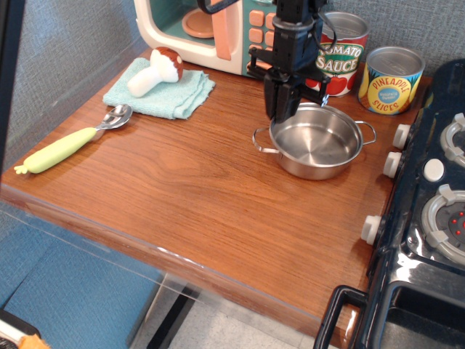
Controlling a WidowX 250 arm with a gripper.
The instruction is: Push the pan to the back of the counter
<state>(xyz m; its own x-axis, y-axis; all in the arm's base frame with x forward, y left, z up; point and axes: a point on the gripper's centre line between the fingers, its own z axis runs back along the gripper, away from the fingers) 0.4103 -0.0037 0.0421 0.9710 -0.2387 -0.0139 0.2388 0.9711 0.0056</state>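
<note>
Pan (317, 143): upright on worktop (182, 182), near cans.
Hand (282, 113): at pan's back-left rim; opening cannot be told.
Labels: "TOMATO SAUCE" can (341, 52); "PINEAPPLE SLICES" can (392, 80).

Grey textured wall (65, 51) behind and left of pincer; blue floor panel (65, 305) below desk front edge.
</note>
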